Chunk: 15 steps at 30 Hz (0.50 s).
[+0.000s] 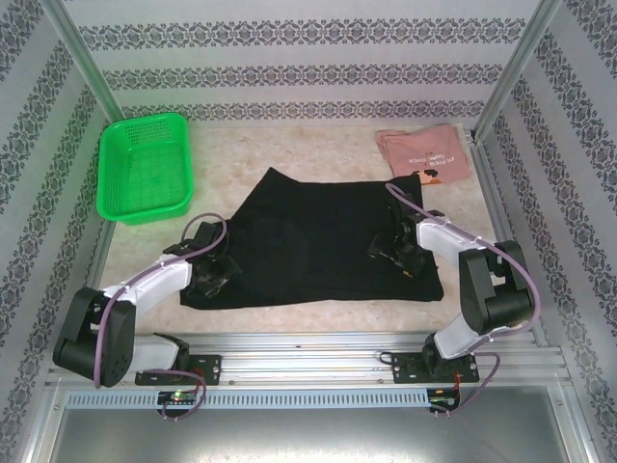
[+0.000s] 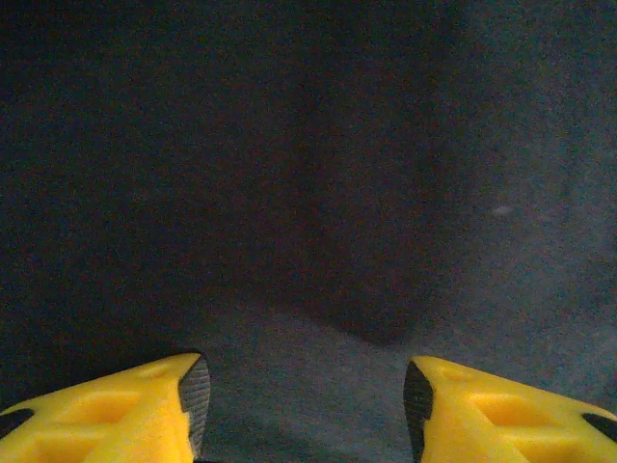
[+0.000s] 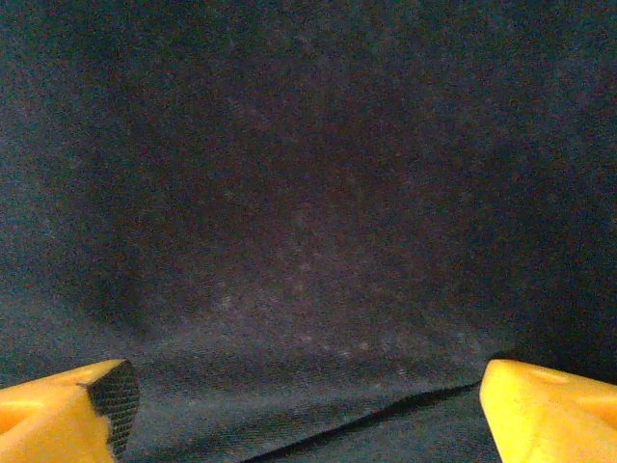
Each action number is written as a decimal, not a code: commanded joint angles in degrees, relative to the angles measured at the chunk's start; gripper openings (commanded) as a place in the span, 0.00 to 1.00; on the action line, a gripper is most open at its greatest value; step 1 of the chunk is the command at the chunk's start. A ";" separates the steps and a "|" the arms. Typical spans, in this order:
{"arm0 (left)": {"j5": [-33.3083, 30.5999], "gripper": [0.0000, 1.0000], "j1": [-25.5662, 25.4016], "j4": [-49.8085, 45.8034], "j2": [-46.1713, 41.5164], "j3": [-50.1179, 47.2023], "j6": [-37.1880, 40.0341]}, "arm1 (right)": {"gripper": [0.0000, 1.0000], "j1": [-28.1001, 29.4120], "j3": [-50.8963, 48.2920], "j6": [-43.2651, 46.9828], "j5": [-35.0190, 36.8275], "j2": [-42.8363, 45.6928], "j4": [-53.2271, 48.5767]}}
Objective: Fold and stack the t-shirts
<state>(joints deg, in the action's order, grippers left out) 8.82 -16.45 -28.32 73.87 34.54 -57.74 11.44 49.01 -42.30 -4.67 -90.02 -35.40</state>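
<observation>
The black t-shirt (image 1: 318,236) lies spread out in the middle of the table. The pink t-shirt (image 1: 424,154) rests folded at the back right, its white text facing up. My left gripper (image 1: 214,270) is low on the black t-shirt's left edge. In the left wrist view it (image 2: 307,395) stands open about halfway, with flat black cloth (image 2: 308,193) between the yellow fingers (image 2: 145,410). My right gripper (image 1: 390,253) sits on the shirt's right part. It (image 3: 308,410) is wide open over the black cloth (image 3: 308,193), and a fold edge (image 3: 386,410) runs between its fingers.
A green mesh basket (image 1: 145,166) stands at the back left. Patterned walls and metal posts close in the table on three sides. Bare marbled tabletop (image 1: 289,154) shows behind the black shirt and along both sides.
</observation>
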 commanded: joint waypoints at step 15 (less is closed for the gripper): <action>15.18 0.79 7.03 -11.09 37.10 60.38 25.93 | 0.98 -0.35 8.98 13.09 -15.33 12.73 2.27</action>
<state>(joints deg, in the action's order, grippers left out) 17.87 -10.81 -32.84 101.08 88.31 -42.41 10.28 56.84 -32.53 -14.09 -79.42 -33.04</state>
